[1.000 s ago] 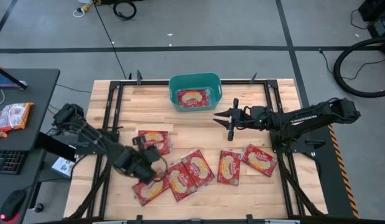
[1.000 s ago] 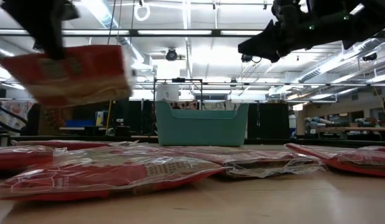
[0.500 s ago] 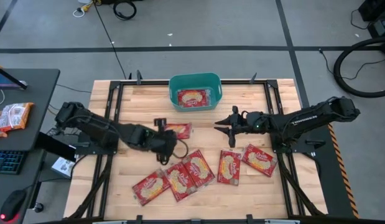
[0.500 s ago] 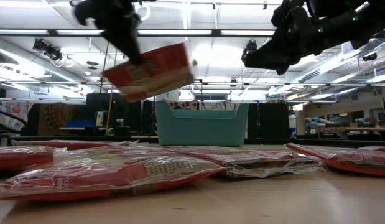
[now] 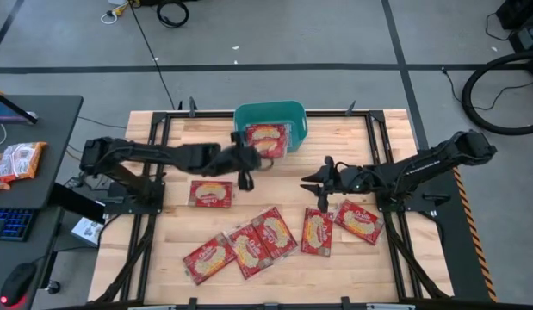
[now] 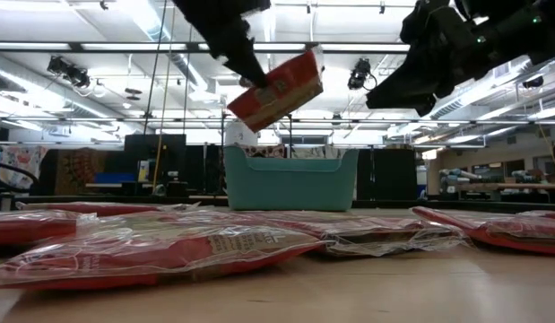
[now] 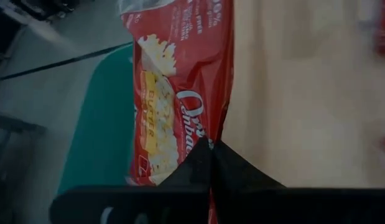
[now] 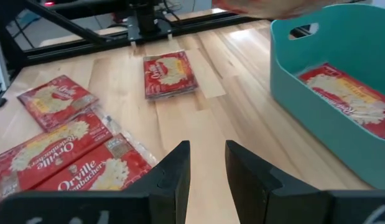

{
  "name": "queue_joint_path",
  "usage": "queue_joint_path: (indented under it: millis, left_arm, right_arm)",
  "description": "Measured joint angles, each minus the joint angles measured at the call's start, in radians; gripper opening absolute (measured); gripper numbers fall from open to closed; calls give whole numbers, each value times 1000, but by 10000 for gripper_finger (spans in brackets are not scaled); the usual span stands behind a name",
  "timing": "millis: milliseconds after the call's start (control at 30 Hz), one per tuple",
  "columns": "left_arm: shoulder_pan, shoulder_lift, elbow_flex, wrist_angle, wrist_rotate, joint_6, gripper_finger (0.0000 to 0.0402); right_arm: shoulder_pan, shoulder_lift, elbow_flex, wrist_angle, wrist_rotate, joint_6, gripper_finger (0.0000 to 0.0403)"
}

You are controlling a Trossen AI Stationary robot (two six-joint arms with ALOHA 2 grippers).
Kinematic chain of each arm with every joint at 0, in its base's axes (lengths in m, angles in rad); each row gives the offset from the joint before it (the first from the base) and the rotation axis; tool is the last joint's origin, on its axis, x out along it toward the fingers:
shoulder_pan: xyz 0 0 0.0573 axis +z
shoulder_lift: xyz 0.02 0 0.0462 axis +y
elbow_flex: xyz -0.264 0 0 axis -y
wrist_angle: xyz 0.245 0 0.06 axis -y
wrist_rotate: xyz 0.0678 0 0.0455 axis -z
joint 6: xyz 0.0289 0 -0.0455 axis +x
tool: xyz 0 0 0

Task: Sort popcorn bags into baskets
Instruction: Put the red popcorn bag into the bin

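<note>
- While the left gripper point(image 5: 246, 160) is pinching a bag point(image 5: 266, 139) shut between its fingers, that bag is hanging tilted over the tub's point(image 5: 296, 114) near rim
- Another bag point(image 8: 349, 99) is lying flat inside the tub
- Right gripper point(image 5: 320, 184) is hovering spread and empty, in front of the tub
- Six more bags point(image 5: 212, 193) are lying on the table point(image 5: 391, 138) in front of the tub

The basket point(image 5: 270, 127) sits at the tabletop's point(image 5: 395, 258) far edge, one popcorn bag point(image 8: 351, 99) inside. The left hand point(image 5: 245, 160) holds another bag point(image 5: 266, 138) over its rim. Six bags lie nearer; the right hand point(image 5: 316, 182) hangs right of centre.
</note>
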Motion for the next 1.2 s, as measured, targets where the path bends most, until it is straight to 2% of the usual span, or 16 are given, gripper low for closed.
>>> queue_joint_path:
  millis: [367, 533, 633, 800, 933, 1100, 1200]
  left_arm:
    - [209, 176, 0, 273, 12, 203, 2]
    - [271, 251, -1, 270, 20, 216, 3]
    - [289, 288, -1, 262, 23, 233, 19]
    - [275, 306, -1, 257, -18, 232, 94]
    - [220, 253, -2, 229, -17, 232, 148]
    - [111, 167, 0, 196, 108, 185, 167]
    - [42, 130, 0, 161, 129, 138, 168]
  right_arm:
    - [59, 0, 0, 2, 69, 16, 106]
    - [59, 0, 0, -5, 69, 8, 106]
    - [59, 0, 0, -12, 69, 7, 106]
    - [59, 0, 0, -20, 69, -2, 106]
    - [59, 0, 0, -19, 69, -21, 106]
    - [54, 0, 0, -15, 82, -66, 106]
    - [47, 0, 0, 0, 108, -101, 106]
